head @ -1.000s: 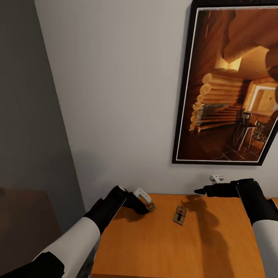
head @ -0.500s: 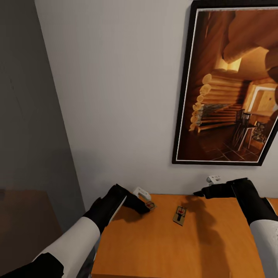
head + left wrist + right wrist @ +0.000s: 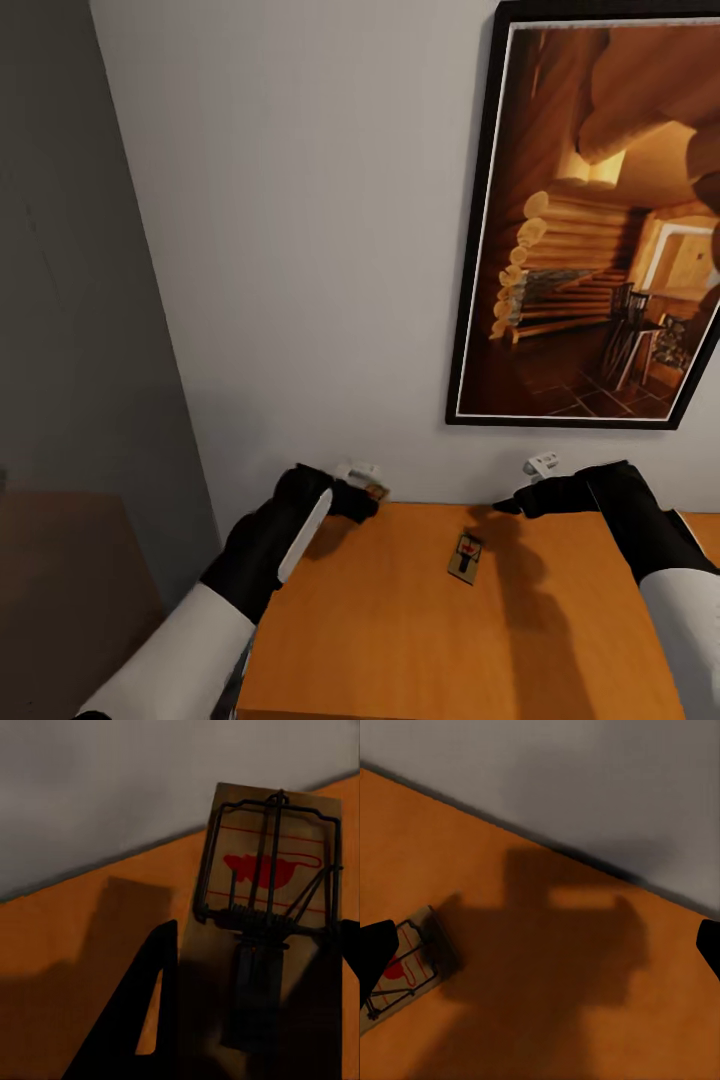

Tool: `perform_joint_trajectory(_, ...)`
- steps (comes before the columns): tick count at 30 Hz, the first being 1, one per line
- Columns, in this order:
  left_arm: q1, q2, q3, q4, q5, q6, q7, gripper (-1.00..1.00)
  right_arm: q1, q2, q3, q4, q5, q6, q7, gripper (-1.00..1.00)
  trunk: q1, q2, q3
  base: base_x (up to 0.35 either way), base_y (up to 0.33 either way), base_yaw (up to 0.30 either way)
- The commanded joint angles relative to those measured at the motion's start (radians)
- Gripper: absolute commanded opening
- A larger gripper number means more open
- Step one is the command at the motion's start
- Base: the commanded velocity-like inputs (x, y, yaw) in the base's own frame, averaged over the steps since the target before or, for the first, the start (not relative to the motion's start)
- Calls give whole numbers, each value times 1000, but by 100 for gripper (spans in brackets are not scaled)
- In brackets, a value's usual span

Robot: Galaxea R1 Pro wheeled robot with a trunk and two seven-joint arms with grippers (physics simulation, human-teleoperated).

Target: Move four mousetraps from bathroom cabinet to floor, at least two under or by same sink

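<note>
The left gripper (image 3: 372, 488) is pinching one mousetrap (image 3: 264, 945) just above the cabinet (image 3: 400, 620) top's back edge. The other mousetrap (image 3: 464, 557) is lying mid-top while the right gripper (image 3: 515, 503) is hanging spread, holding nothing. It's probably light, stiff and slippery, so gripping the wooden edges beats touching the wire.

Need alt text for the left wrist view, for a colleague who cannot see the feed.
A mousetrap with a red mouse print and a metal spring bar sits between the left tool's dark fingers, above the orange cabinet top. A grey wall rises behind the cabinet.
</note>
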Motion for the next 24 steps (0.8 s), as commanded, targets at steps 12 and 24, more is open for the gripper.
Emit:
perform_joint_trajectory(12, 38, 0, -45, -106, 423, 25, 475, -100, -1, 0, 113, 2, 9, -85, -3, 100, 0, -1, -2, 0, 0, 0)
perform_joint_trajectory(24, 39, 0, -151, -183, 876, 9, 959, -100, -1, 0, 122, 22, 14, -81, -5, 100, 0, -1, -2, 0, 0, 0)
